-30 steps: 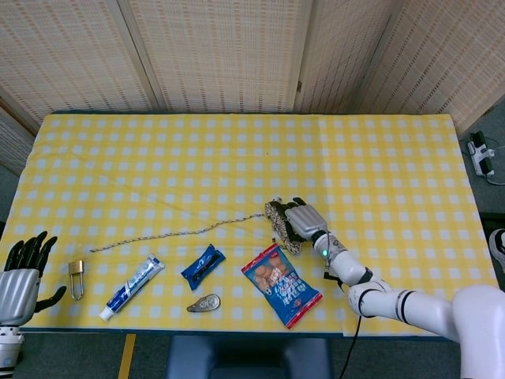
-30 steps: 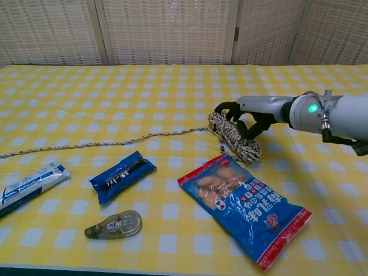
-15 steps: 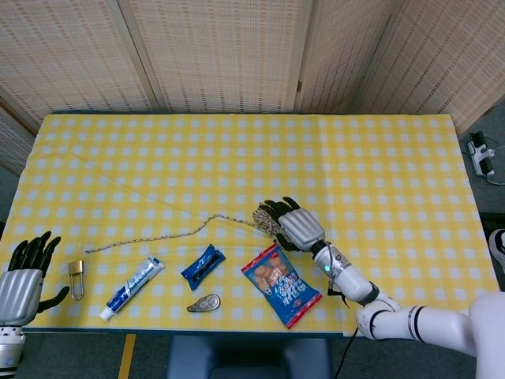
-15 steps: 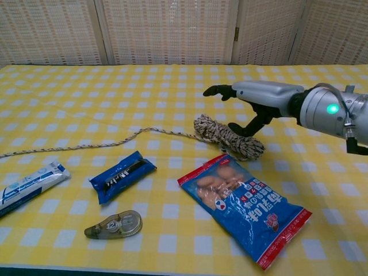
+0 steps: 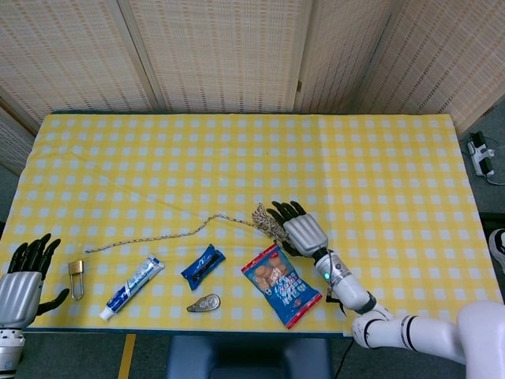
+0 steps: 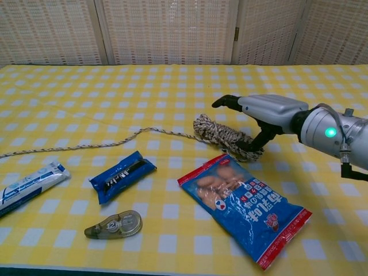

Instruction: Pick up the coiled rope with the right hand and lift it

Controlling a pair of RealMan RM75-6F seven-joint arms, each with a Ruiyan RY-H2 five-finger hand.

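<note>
The coiled rope (image 5: pixel 263 220) lies flat on the yellow checked cloth just left of centre-right, a tan speckled bundle (image 6: pixel 221 133) whose loose tail (image 6: pixel 86 143) runs far to the left. My right hand (image 5: pixel 299 231) hovers over the coil's right end, its fingers (image 6: pixel 227 102) stretched out above the bundle. The thumb reaches down to the coil's right end, and whether it touches is unclear. Nothing is gripped. My left hand (image 5: pixel 20 275) shows only in the head view, at the table's near left corner, fingers apart and holding nothing.
A blue and red snack bag (image 6: pixel 244 206) lies right in front of the coil. Further left are a blue packet (image 6: pixel 122 175), a correction tape dispenser (image 6: pixel 114 225), a toothpaste tube (image 5: pixel 132 287) and a padlock (image 5: pixel 76 277). Woven screens stand behind the table.
A second ago the right hand was curled around the coil. It has since spread its fingers, and the coil has slid left and settled flat. The left hand stayed put.
</note>
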